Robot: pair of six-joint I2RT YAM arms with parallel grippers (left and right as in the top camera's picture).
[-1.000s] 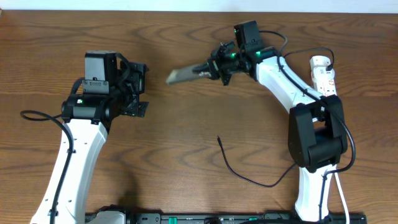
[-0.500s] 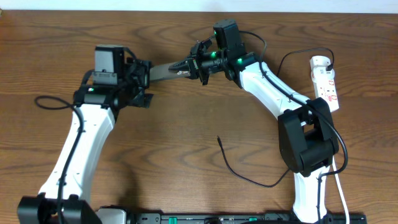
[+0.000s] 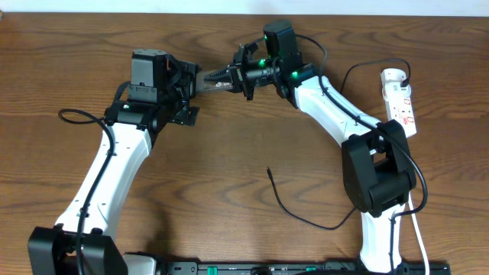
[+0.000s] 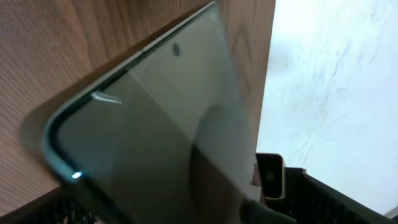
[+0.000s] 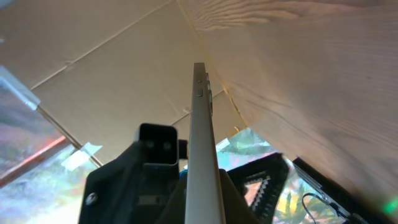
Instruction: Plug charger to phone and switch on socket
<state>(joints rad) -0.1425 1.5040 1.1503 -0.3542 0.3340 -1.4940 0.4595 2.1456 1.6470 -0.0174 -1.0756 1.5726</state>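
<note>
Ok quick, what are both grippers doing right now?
Left gripper: at the phone, open.
Right gripper: closed, holding the phone.

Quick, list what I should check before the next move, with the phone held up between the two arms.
1. Right gripper grips the phone: ok, shut on one end, phone edge-on in its wrist view.
2. Left gripper grips the phone: not ok, the far end reaches it but the fingers are open.
3. Charger plugged into the phone: not ok.
4. Plug tip free to pick: ok, it lies alone on the table.
5. Socket switched on: cannot tell, too small.
</note>
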